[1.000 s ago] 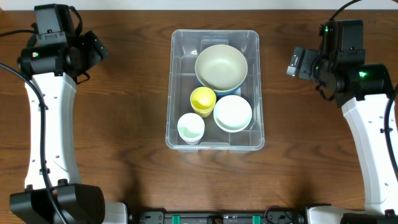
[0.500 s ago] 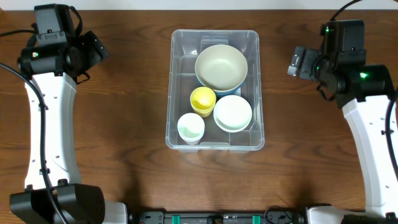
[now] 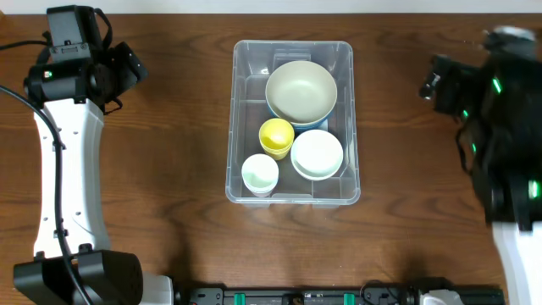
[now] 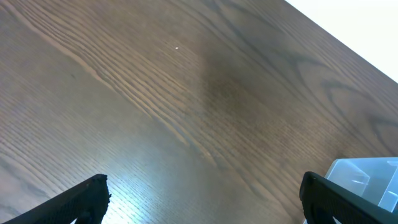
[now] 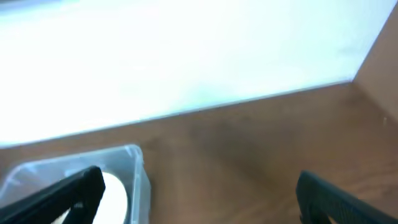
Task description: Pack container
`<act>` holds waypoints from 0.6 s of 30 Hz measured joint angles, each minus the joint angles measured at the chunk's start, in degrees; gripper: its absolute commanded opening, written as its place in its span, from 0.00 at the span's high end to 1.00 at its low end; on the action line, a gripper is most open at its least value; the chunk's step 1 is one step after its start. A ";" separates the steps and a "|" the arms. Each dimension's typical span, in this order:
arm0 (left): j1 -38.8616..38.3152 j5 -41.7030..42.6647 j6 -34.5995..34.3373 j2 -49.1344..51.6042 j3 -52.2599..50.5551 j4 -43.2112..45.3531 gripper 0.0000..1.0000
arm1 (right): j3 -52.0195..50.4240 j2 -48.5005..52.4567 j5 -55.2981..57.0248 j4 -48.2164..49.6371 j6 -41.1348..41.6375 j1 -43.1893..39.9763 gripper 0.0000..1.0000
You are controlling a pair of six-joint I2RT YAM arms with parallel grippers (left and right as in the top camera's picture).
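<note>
The clear plastic container (image 3: 233,127) stands at mid-table. Inside it are a large beige bowl (image 3: 301,90), a yellow cup (image 3: 276,135), a white bowl (image 3: 317,153) and a small pale cup (image 3: 260,174). My left gripper (image 3: 127,72) hovers open and empty over bare wood, far left of the container. In the left wrist view the left gripper (image 4: 202,190) has a container corner (image 4: 367,174) at its right. My right gripper (image 3: 436,85) is blurred at the far right, open and empty. The right wrist view shows the right gripper (image 5: 199,183) with the container's corner (image 5: 134,168) to the left.
Dark wooden table (image 3: 169,212) surrounds the container on all sides. The table's far edge (image 5: 249,99) meets a white background. The left arm's white links (image 3: 63,169) run down the left side, and the right arm (image 3: 508,169) fills the right side.
The right arm has swung away to the right and risen toward the camera, now blurred. The left arm and the container's contents have not moved.
</note>
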 measured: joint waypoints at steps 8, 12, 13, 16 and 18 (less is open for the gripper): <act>0.00 0.00 0.00 0.00 0.00 -0.04 0.02 | -30.16 -28.61 0.52 28.89 -0.72 -0.09 0.01; 0.00 -0.02 -0.02 0.00 0.00 -0.02 0.02 | -41.40 -39.87 0.70 35.43 -0.83 -0.66 0.01; 0.00 0.00 -0.02 0.00 0.00 -0.04 0.02 | -44.50 -42.88 0.74 36.65 -0.81 -1.14 0.01; 0.00 0.00 0.00 0.00 0.00 -0.02 0.02 | -50.93 -49.20 0.96 39.28 -0.94 -2.19 0.01; 0.00 0.00 0.00 0.00 0.00 -0.02 0.02 | -54.07 -52.43 0.79 40.72 -1.22 -2.45 0.01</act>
